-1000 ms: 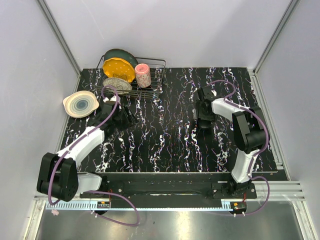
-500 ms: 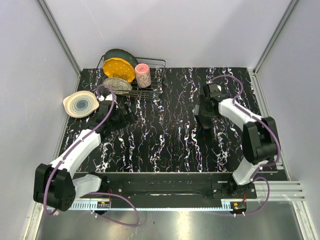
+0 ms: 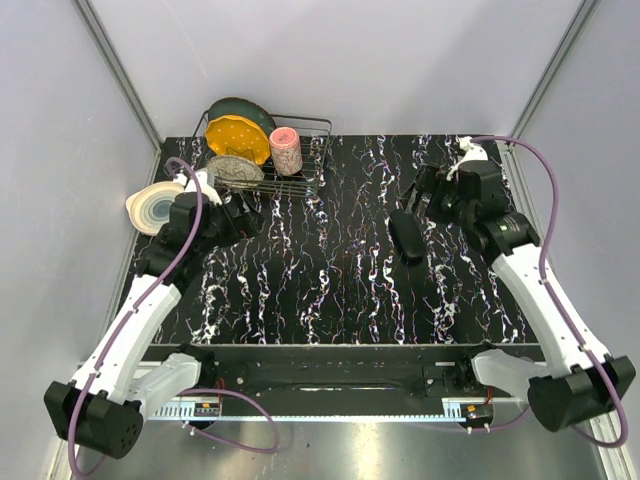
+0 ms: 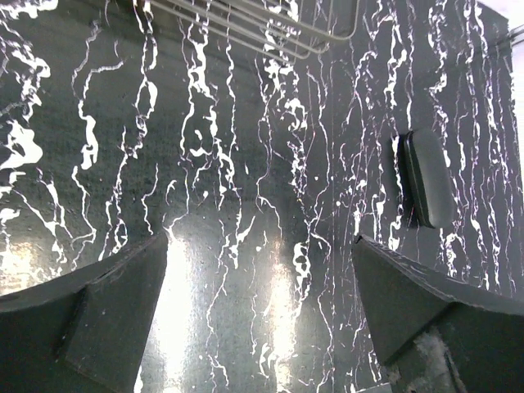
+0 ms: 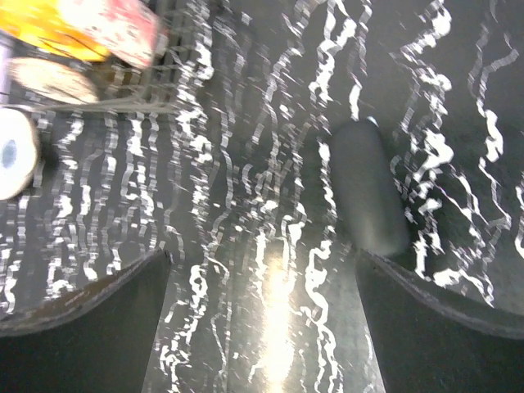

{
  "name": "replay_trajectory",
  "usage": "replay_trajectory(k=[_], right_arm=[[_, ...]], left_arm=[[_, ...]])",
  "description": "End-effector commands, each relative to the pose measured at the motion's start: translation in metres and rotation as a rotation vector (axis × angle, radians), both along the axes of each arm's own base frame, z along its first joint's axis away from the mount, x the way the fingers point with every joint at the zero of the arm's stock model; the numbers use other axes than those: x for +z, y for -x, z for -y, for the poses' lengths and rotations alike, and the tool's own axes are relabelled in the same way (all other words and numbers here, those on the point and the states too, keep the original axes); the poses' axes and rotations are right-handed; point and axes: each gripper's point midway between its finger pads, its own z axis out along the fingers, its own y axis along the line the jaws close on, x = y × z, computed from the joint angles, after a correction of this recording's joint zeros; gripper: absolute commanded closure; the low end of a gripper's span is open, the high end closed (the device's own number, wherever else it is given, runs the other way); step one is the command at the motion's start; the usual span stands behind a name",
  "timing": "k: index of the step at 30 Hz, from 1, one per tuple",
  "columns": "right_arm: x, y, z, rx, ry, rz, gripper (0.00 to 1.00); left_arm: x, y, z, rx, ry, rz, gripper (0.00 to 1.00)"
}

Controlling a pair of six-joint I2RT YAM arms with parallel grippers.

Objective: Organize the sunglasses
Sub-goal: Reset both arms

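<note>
Both arms have drawn back since half a second ago: the right gripper [image 3: 420, 192], which then hung over the black oblong glasses case [image 3: 407, 235], now sits off to the case's far right side and leaves it fully uncovered, while the left gripper [image 3: 245, 215] has shifted a little toward the far edge and its arm now crosses the right rim of the cream bowl with a blue-ringed inside [image 3: 155, 207]. The case itself lies where it did, shut, on the black surface veined with white [image 3: 330, 290]. In the left wrist view the left gripper [image 4: 258, 246] has its jaws spread wide with only bare surface between them, and the case [image 4: 430, 180] lies well ahead to the right. In the right wrist view, which is blurred, the right gripper [image 5: 262, 258] likewise has its jaws released and holds nothing, with the case [image 5: 368, 188] just ahead of the right-hand finger. The sunglasses show in none of the views, so their place cannot be told. At the far left stands a wire dish rack [image 3: 315, 150] holding a yellow plate [image 3: 237, 138], a dark green plate [image 3: 240, 108], a pale speckled plate [image 3: 235, 170] and a pink patterned cup [image 3: 286, 150].
</note>
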Motion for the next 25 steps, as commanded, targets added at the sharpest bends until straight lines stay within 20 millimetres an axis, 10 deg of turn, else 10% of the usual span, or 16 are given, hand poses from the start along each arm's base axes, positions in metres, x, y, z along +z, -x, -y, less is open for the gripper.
replay_trajectory(k=[1, 14, 25], right_arm=[[0.041, 0.019, -0.027, 0.161, -0.125, 0.111, 0.00], [0.124, 0.038, -0.035, 0.248, -0.199, 0.344, 0.00], [0.127, 0.031, -0.038, 0.248, -0.215, 0.353, 0.00]], left_arm=[[0.051, -0.004, -0.012, 0.027, -0.025, 0.137, 0.01], [0.128, 0.008, -0.026, 0.039, -0.069, 0.304, 0.01], [0.148, 0.014, -0.036, 0.067, -0.102, 0.346, 0.01]])
